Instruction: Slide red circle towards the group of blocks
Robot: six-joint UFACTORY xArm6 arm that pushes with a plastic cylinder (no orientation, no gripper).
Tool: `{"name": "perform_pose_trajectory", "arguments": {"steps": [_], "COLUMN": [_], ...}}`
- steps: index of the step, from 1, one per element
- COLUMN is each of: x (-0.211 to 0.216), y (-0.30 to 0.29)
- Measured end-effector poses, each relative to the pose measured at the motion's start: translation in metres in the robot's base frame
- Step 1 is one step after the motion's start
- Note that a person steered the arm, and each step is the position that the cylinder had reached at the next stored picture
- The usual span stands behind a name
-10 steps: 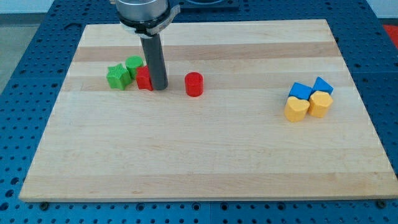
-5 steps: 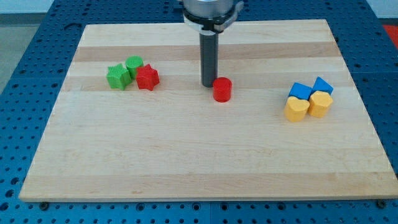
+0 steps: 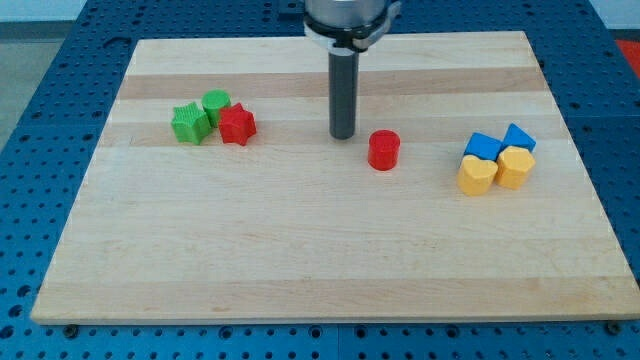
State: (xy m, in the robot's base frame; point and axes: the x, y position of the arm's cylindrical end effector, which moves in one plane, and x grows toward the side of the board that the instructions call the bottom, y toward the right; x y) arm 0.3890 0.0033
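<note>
1. Camera view: my tip (image 3: 343, 136) is standing on the bench (image 3: 300, 260), with the red circle (image 3: 383, 150) sitting just beside it at about 4 o'clock, apart from it.
2. The blue and yellow group (image 3: 497, 158) is lying at 3 o'clock from the circle, so my tip is sitting on the correct, far side for pushing.
3. No claw is fitted, so there is no open or closed state to tell.
</note>
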Motion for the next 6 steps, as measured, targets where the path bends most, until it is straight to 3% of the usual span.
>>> {"name": "perform_pose_trajectory", "arguments": {"steps": [2,6], "x": [0.012,0.016], "y": [-0.007,0.044]}}
